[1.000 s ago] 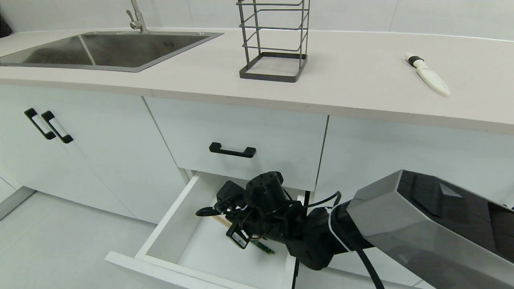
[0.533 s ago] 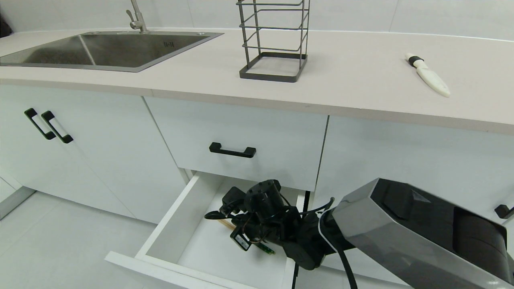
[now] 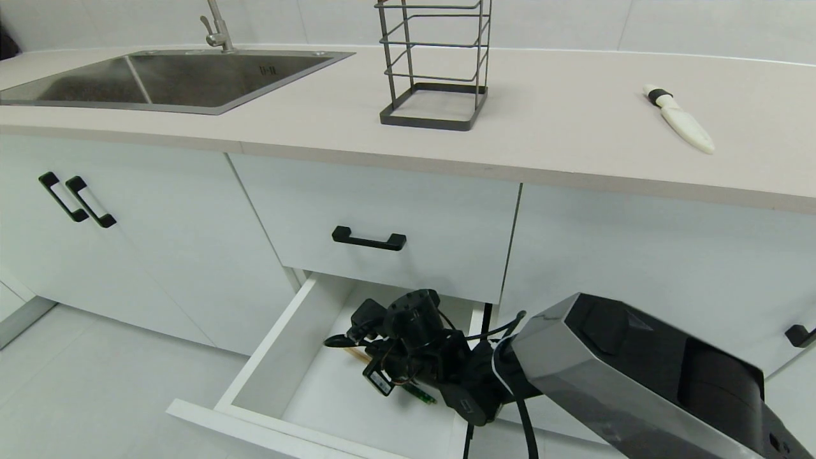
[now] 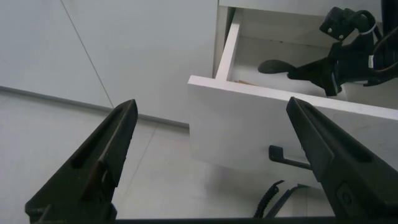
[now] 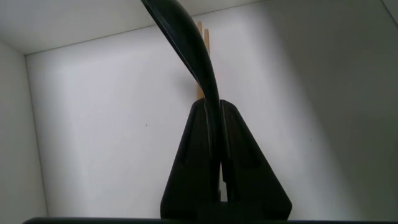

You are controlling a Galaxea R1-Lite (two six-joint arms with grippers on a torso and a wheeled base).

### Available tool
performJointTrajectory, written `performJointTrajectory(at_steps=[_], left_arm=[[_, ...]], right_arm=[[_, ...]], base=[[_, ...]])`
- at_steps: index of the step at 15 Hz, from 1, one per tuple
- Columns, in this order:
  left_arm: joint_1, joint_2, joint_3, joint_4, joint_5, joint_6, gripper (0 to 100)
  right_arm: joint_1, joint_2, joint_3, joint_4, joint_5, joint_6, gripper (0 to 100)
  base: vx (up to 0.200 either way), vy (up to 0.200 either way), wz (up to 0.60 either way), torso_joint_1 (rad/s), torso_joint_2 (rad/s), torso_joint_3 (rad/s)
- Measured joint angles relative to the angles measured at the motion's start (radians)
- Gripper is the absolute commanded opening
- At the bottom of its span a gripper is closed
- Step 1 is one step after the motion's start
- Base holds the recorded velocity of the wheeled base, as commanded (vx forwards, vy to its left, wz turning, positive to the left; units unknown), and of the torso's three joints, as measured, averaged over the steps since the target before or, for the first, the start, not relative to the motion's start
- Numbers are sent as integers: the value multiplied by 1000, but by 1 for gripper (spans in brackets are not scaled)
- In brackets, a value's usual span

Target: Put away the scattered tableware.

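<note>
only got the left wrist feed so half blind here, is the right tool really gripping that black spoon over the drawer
observer: yes, the right tool is shut on the handle of the black spoon.
operator: anything lying under it
observer: wooden sticks on the drawer floor beneath the spoon.
operator: any tableware left up top
observer: a white knife lies on the countertop, right of the wire rack.
</note>
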State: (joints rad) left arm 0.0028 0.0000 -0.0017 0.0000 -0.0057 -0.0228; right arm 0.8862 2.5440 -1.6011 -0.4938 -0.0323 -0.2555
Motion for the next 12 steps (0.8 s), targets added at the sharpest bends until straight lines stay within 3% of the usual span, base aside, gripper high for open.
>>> performJointTrajectory(at_steps=[5, 6, 12], left_arm=[[0, 0, 0, 0, 0, 0, 100], [0, 0, 0, 0, 0, 0, 100], [0, 0, 0, 0, 0, 0, 100]], right_arm=[[-2, 28, -21, 0, 7, -3, 0], [-2, 30, -24, 0, 7, -6, 100], [4, 20, -19, 0, 0, -9, 100]], base=[[0, 0, 0, 0, 0, 0], [0, 0, 0, 0, 0, 0], [0, 0, 0, 0, 0, 0]])
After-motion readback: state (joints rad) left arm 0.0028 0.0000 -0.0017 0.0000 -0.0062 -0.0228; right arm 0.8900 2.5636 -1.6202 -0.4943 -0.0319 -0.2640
